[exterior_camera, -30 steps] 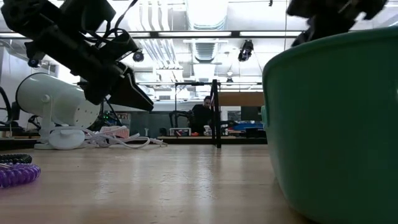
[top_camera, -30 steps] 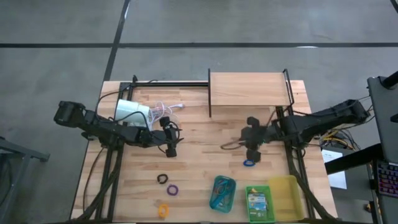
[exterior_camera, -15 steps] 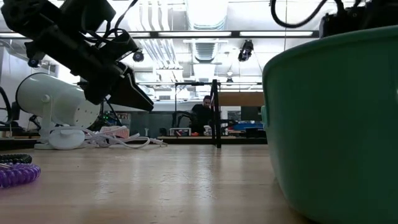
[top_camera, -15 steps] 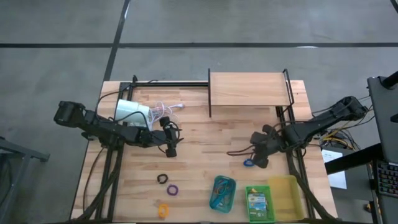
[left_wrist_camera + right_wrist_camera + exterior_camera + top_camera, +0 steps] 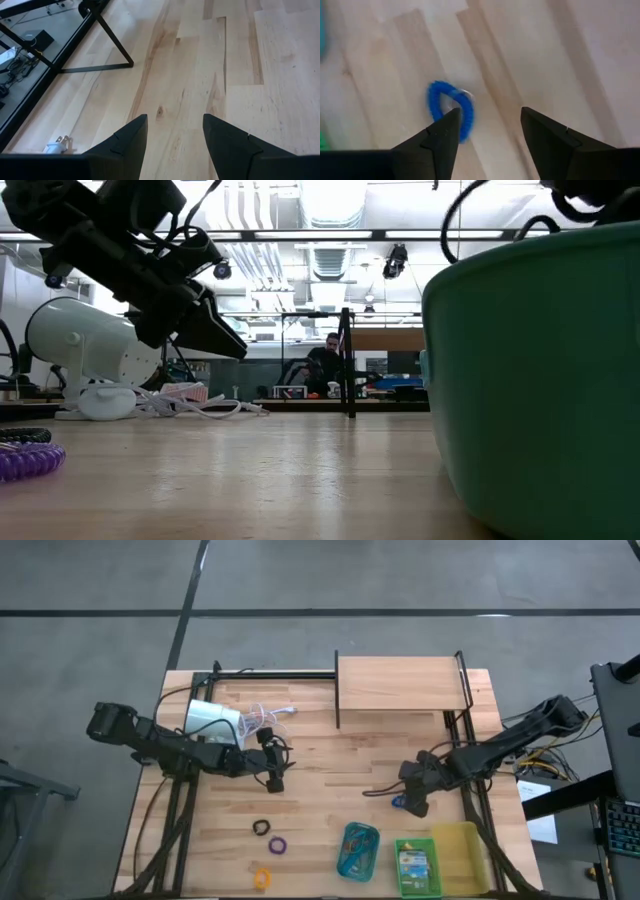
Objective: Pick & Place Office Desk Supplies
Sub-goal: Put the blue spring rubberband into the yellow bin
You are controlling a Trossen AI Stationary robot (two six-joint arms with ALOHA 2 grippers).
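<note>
A blue loop [image 5: 451,111] lies flat on the wooden table [image 5: 330,775], at the right near the trays. My right gripper [image 5: 490,122] hangs open just above it, pointing steeply down; the loop [image 5: 398,803] lies beside one fingertip, mostly outside the gap. A black loop [image 5: 261,828], a purple loop [image 5: 278,845] and an orange loop [image 5: 262,877] lie at the near left. A crayon box [image 5: 416,864] rests in the green tray [image 5: 402,885]. My left gripper [image 5: 175,125] waits open over bare wood at mid left [image 5: 275,778].
A teal tray [image 5: 358,850] holding loops and a yellow tray [image 5: 455,848] stand by the green one at the near right. A white lamp [image 5: 212,721] with its cord sits at the far left. A wooden shelf on black legs [image 5: 400,685] stands at the far edge.
My right gripper has sunk toward the table and gone toward the near edge, over the blue loop, rolling and tipping more steeply downward on the way. The loop has stayed in place.
</note>
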